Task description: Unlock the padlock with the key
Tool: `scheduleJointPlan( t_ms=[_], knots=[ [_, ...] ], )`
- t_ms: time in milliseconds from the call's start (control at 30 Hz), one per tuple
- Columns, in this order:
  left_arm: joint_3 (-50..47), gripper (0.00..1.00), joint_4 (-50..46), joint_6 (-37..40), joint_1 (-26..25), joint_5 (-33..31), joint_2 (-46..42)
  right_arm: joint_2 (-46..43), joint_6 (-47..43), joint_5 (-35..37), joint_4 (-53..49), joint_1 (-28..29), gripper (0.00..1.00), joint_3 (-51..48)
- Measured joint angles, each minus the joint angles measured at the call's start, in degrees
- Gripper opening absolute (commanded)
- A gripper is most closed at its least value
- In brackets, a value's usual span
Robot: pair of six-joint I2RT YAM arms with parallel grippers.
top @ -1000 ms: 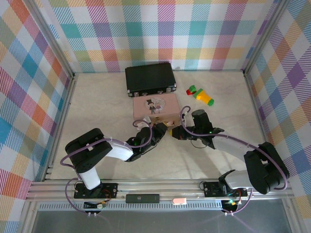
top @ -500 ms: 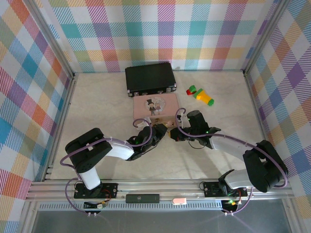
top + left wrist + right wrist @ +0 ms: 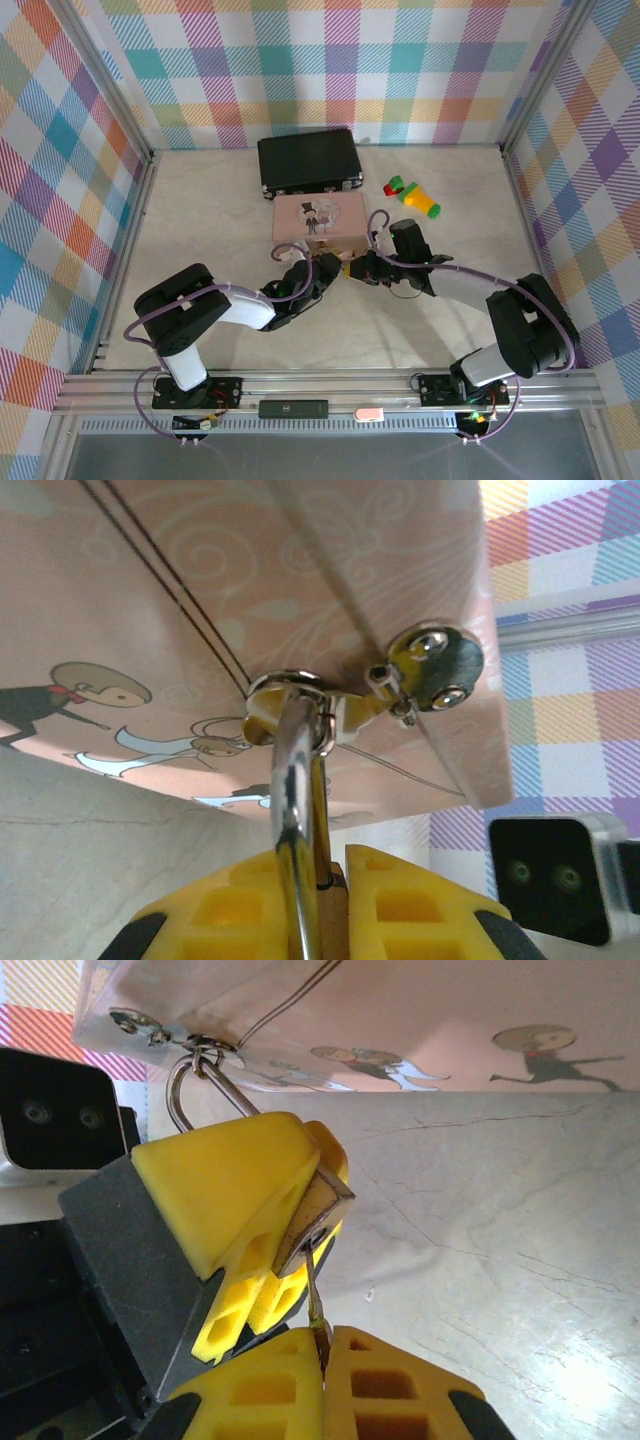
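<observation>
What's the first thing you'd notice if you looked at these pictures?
Two yellow-fingered grippers meet nose to nose in the middle of the table, just in front of the pink tin. The left gripper pinches a tiny brass padlock hooked onto the tin, and the right gripper holds a thin key up to its bottom end. Behind them sit a black case and bright toy blocks.

I have bare table (image 3: 200, 215) left of the pink tin (image 3: 318, 218). Behind it sits the black case (image 3: 308, 160), toy blocks (image 3: 412, 196) to its right; left gripper (image 3: 329, 267) and right gripper (image 3: 353, 269) crowd its front.
</observation>
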Motion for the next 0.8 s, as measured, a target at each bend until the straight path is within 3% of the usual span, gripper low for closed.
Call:
scheduleJointPlan(
  t_ms=[200,567,800],
  knots=[
    [-1.1,0.0,1.5,0.0,0.0,-1.1,0.0,3.7,2.3,-5.4,0.0,-1.8,0.0,1.9],
    [-3.1,0.0,5.2,0.0,0.9,0.7,0.0,5.5,2.2,-7.3,0.6,-2.4,0.0,2.2],
    [-3.6,0.0,7.0,0.2,2.2,1.0,0.1,9.1,9.4,-10.2,9.4,-3.3,0.0,1.7]
  ],
)
